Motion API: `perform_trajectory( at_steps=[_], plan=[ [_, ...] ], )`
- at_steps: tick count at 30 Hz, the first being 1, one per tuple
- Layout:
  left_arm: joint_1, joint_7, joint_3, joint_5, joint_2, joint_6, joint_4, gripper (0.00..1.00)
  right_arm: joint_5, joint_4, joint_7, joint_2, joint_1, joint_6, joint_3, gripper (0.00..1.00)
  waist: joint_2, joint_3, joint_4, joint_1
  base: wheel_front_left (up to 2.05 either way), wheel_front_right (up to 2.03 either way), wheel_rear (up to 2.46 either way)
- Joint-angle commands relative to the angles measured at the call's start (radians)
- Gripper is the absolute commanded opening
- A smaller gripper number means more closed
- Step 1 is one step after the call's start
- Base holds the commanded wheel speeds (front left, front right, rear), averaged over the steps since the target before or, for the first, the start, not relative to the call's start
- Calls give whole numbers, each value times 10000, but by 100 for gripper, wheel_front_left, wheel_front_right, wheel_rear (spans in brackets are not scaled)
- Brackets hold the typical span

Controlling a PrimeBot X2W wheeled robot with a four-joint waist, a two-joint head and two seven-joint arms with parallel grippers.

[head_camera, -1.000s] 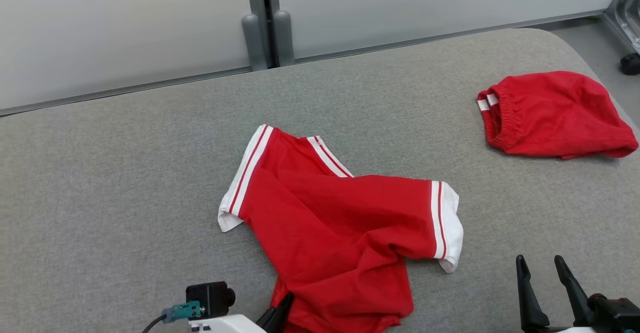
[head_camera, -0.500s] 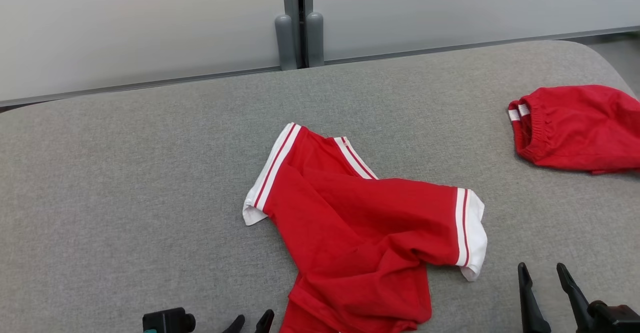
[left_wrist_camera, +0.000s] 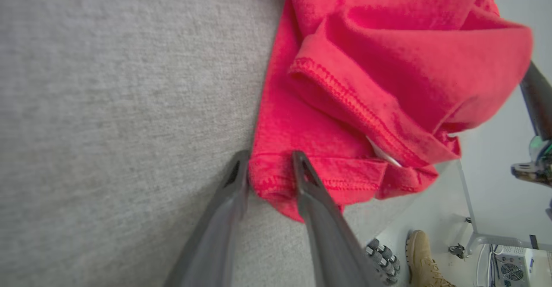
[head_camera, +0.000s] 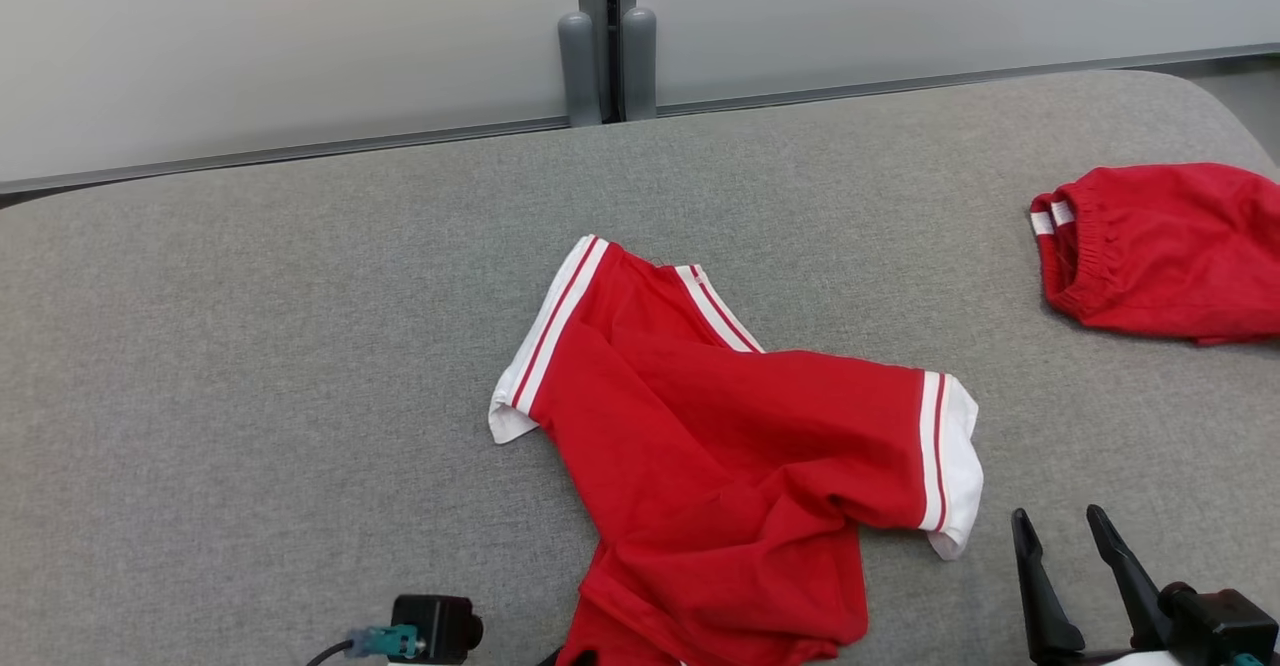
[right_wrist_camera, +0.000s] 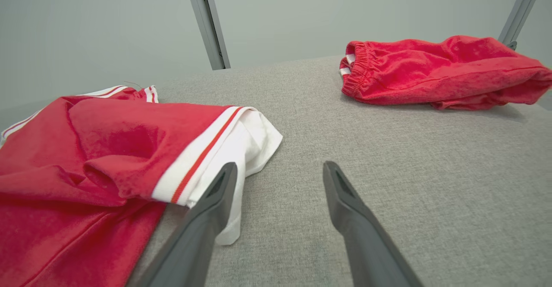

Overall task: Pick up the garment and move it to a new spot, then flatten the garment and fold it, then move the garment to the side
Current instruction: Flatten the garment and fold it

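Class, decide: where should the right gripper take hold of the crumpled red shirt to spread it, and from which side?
Probably the white-striped sleeve cuff, approached from the robot's right: it juts free at the edge of the red shirt, closest to the open right gripper.

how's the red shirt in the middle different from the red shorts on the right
The shirt lies spread out and rumpled in the middle; the shorts sit bunched at the far right. The shirt has broad white sleeve cuffs with a red stripe; the shorts show a gathered elastic waistband. Both are red with white trim.
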Motion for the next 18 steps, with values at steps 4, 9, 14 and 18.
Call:
perform_trajectory(
  at_steps=[4, 9, 14, 18],
  plan=[
    [-104, -497, 531, -119, 241, -130, 361, 0, 106, -4, 1, -55, 74, -3, -66, 100, 0, 14, -83, 0, 0, 0, 0],
    [-398, -1259, 1796, -486, 939, 37, 363, 0, 150, -1, 1, -56, 137, -3, -155, 100, 0, 8, -10, 0, 0, 0, 0],
    [-1082, -1321, 2604, -698, 1458, 143, 974, 0, 43, 10, 1, -54, -55, -3, -76, 100, 0, 116, 83, 0, 0, 0, 0],
    [-1854, -1316, 2971, -724, 1405, 70, 1958, 0, -62, 26, 1, -54, -199, -3, -56, 100, 0, 227, 92, 0, 0, 0, 0]
  ],
)
